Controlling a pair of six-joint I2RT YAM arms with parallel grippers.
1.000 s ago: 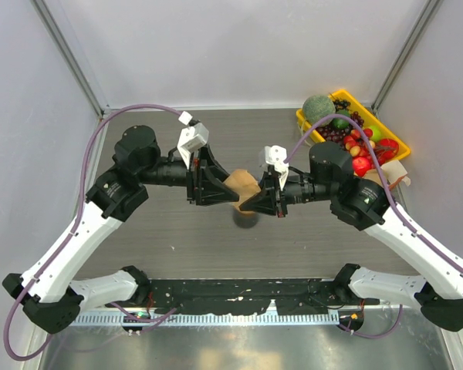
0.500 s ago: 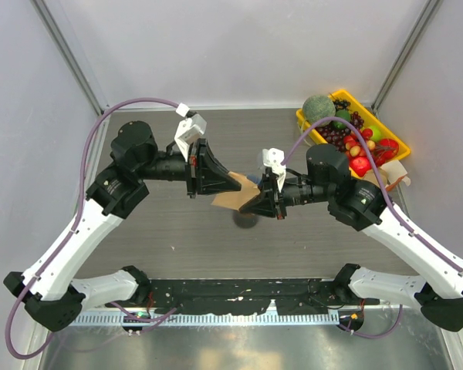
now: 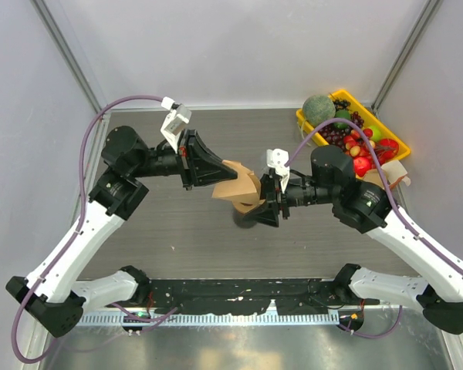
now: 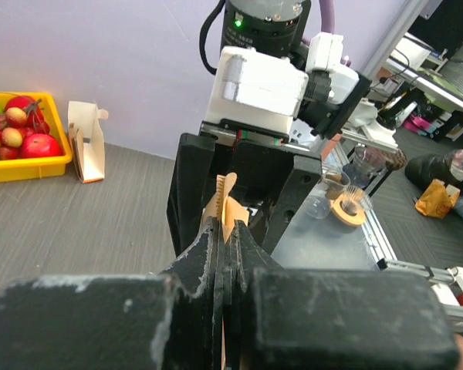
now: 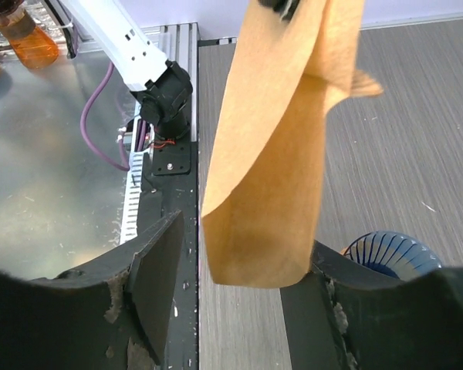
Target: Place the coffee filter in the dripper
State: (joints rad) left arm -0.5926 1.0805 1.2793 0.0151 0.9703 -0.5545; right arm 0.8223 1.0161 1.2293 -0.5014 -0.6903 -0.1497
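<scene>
Left gripper pinches coffee filter; right gripper jaws wide around it (not clamping). Dripper lies just below the filter, frame centre.

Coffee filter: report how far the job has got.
Done: the coffee filter is off the table, pinched in the shut left gripper. In hand: it hangs inside the open right gripper, the dripper below. Left: seating it in the dripper.

No legible text, label, brand name, number or sign is shown in any of the three views.
</scene>
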